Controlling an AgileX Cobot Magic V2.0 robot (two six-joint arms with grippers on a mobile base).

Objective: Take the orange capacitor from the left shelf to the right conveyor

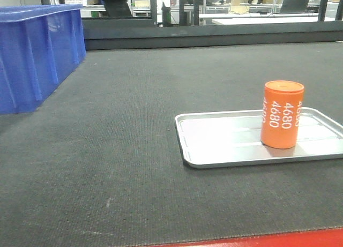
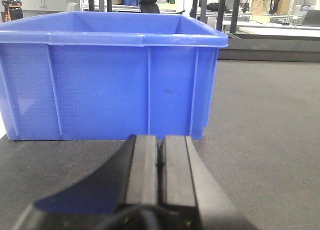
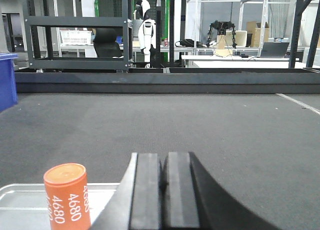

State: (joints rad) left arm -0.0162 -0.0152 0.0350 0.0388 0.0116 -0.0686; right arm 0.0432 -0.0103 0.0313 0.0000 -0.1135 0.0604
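Orange capacitor (image 1: pixel 282 114) stands upright on a shallow silver tray (image 1: pixel 225 150), toward the tray's right half, its side showing "4680" printed in white running down the cylinder. The tray lies flat on the dark grey textured belt of the right conveyor (image 1: pixel 123 150), whose red front edge shows along the bottom of the front-facing view. A blue plastic bin (image 1: pixel 37 54) sits on the belt at the far left, well apart from the tray. In the left wrist view the left gripper (image 2: pixel 161 160) has its black fingers (image 2: pixel 142 165) clenched together with nothing between them, pointing at the near wall of the same blue bin, which fills most of that view. In the right wrist view the right gripper (image 3: pixel 164 190) likewise has its fingers pressed against each other and empty; the capacitor appears just to their left, standing on the tray's pale surface, not touched by them. Beyond the belt a low black rail crosses the view, with dark metal racking and work desks behind it.
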